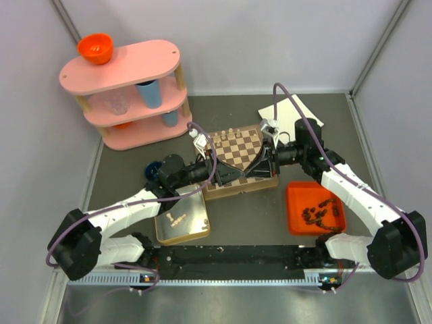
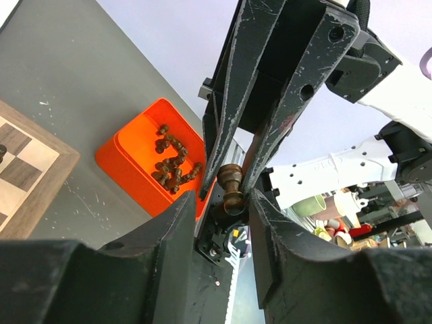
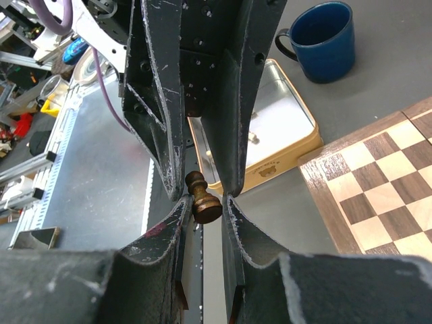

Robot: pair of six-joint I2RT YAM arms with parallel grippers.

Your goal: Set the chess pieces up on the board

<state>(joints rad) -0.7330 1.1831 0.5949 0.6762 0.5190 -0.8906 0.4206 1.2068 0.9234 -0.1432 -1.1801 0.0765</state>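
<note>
My two grippers meet tip to tip above the near edge of the board [image 1: 236,145]. My right gripper [image 3: 206,202] is shut on the base of a dark brown pawn [image 3: 202,198], which lies tilted between its pads. My left gripper [image 2: 219,202] is open, its fingers on either side of the pawn's head [image 2: 233,200] without gripping it. In the top view the left gripper [image 1: 239,174] and right gripper [image 1: 254,169] hide the pawn. Several dark pieces [image 1: 317,212] lie in the orange tray [image 1: 297,196], and pale pieces [image 1: 229,131] stand on the board's far rank.
A silver tin [image 1: 182,219] holding a few cream pieces sits near left of the board. A blue mug [image 1: 154,170] stands behind my left arm. A pink shelf unit [image 1: 128,88] with an orange bowl [image 1: 94,47] stands far left. White paper [image 1: 297,111] lies at the far right.
</note>
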